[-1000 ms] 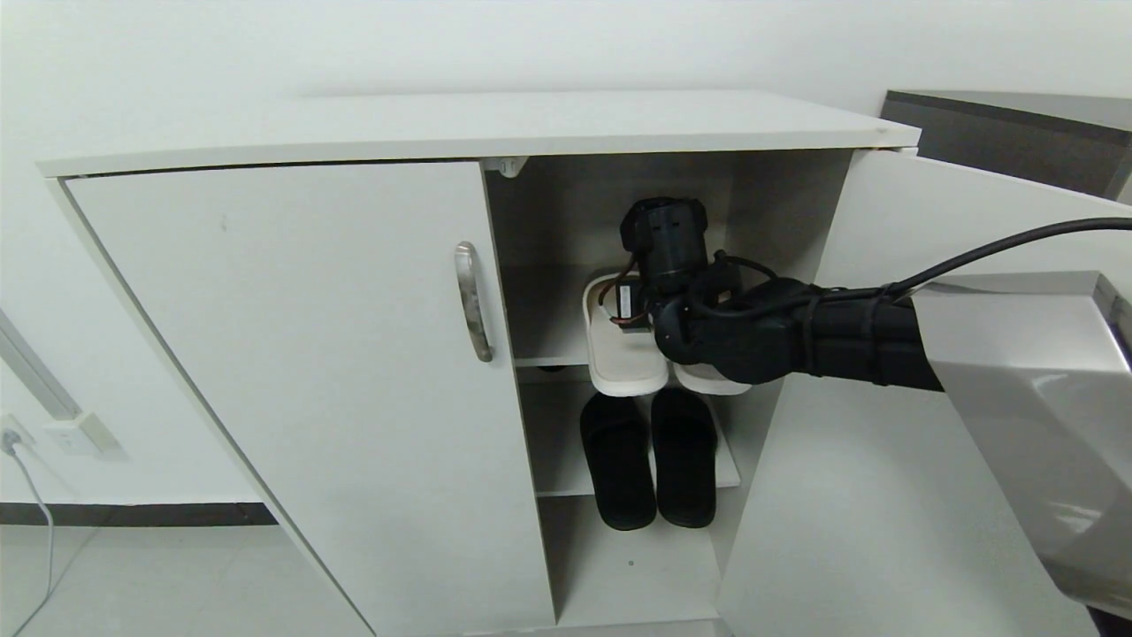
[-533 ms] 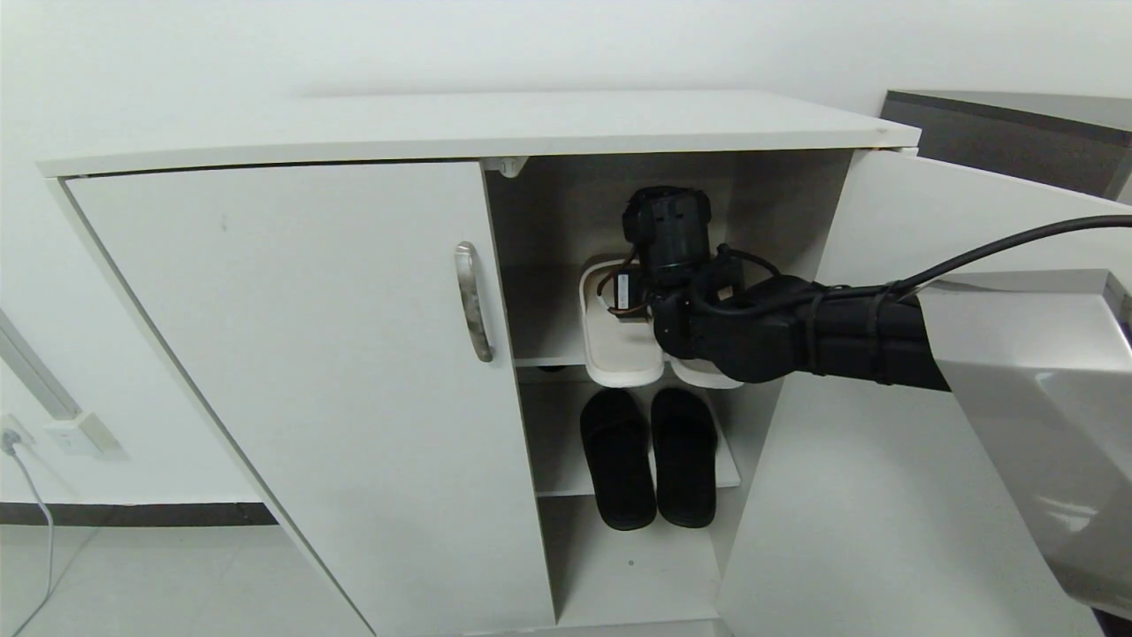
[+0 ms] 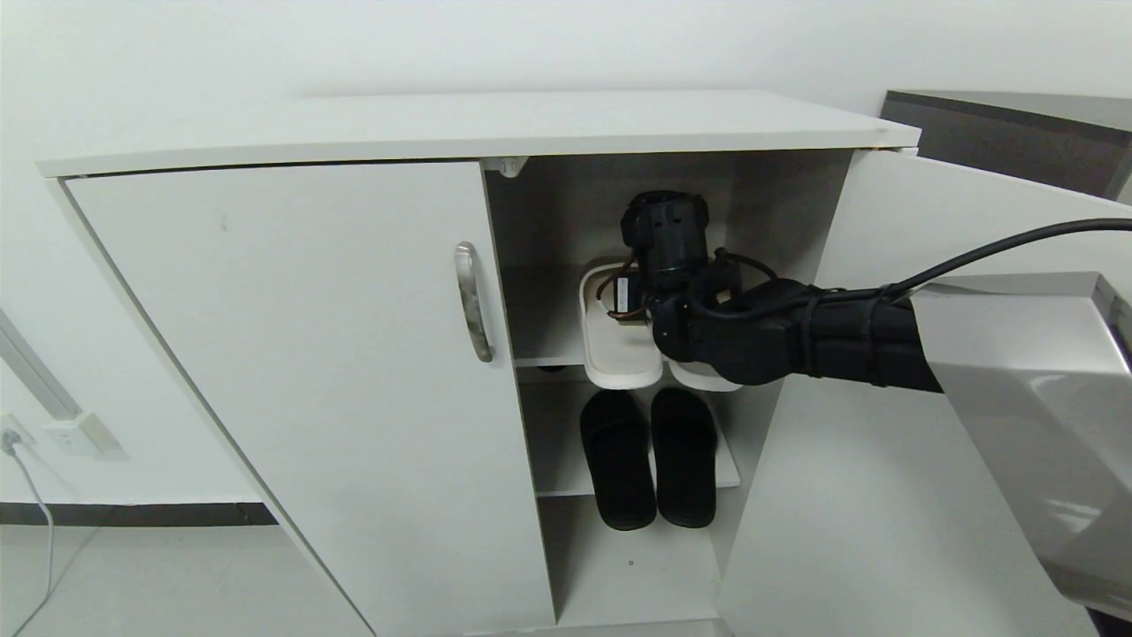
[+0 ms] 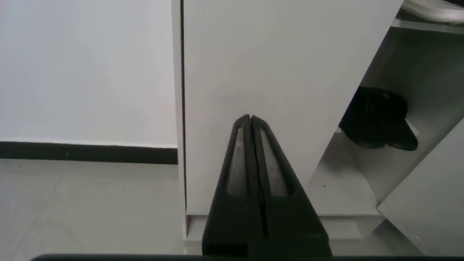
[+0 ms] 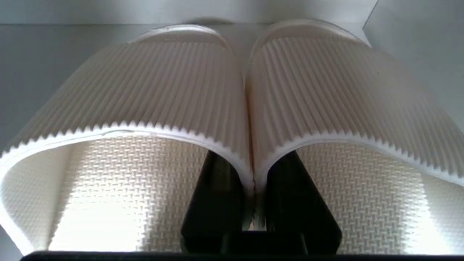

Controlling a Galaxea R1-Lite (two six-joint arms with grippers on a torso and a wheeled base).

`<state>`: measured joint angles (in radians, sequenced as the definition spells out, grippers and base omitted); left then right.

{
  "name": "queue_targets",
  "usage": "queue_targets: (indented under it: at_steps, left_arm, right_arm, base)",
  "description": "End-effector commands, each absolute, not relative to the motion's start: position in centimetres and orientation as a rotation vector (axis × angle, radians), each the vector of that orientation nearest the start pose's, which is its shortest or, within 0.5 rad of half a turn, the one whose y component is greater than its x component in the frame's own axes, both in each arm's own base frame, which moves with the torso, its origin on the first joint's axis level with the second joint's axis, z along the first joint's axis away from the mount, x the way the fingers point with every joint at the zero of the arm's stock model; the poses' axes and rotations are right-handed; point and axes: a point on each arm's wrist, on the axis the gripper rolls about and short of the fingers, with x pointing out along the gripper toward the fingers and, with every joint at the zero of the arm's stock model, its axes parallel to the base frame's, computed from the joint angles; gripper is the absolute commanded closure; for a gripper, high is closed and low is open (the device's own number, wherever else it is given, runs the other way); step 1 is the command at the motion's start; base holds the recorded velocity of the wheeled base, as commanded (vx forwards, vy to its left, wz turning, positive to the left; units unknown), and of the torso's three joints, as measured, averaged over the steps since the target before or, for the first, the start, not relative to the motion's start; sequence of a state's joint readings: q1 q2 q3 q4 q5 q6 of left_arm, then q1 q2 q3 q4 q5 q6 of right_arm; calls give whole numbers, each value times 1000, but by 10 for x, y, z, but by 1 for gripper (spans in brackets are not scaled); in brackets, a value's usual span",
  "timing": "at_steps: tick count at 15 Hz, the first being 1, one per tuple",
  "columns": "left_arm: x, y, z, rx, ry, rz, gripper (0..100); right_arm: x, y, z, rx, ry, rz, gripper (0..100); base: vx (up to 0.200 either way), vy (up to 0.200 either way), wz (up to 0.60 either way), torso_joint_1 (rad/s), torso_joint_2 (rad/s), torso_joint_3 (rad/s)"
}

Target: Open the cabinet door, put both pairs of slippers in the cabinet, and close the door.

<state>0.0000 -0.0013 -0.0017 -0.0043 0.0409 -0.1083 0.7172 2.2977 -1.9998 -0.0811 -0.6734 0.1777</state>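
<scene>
**White pair at the upper shelf, in the right gripper**

The white slippers (image 3: 619, 354) are inside the cabinet (image 3: 442, 124) at its upper shelf (image 3: 541, 359), side by side, toes inward, heels overhanging the shelf's front edge. Whether the soles already bear on the shelf cannot be told. The black slippers (image 3: 650, 456) lie on the shelf below, heels likewise past its front edge. The right door (image 3: 884, 495) stands open; the left door (image 3: 309, 380) is shut.

The right gripper (image 5: 252, 181) has one finger under each ribbed strap and pinches the two adjoining strap sides together, so both slippers hang from one grip. The left gripper (image 4: 251, 145) is low in front of the left door, its fingers pressed together on nothing.

The slippers look like moulded foam: probably light, springy and bendable, not fragile. The ribbing should resist slipping. The strap is the sensible hold, and taking both inner sides at once keeps the pair together. The heels may sag or swing, since the hold sits forward of the middle. Letting go is safest with the soles flat on the shelf.
</scene>
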Motion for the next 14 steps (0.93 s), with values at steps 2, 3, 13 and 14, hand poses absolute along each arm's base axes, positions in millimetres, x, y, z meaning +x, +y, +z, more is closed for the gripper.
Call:
queue_targets:
  at_steps: [2,3,13,14]
  left_arm:
    - [-23,1,76,-109,-8,43,100]
    - [-23,1,76,-109,-8,43,100]
    - [-23,1,76,-109,-8,43,100]
    - [-23,1,76,-109,-8,43,100]
  right_arm:
    - [376,310,217,30,180,28,100]
    - [376,310,216,28,182,28,100]
    - [341,309,233,8,204,62,0]
    - [335,308,234,8,213,67,0]
  base:
    - [0,0,0,0,0,0]
    - [0,0,0,0,0,0]
    - [0,0,0,0,0,0]
    - [0,0,0,0,0,0]
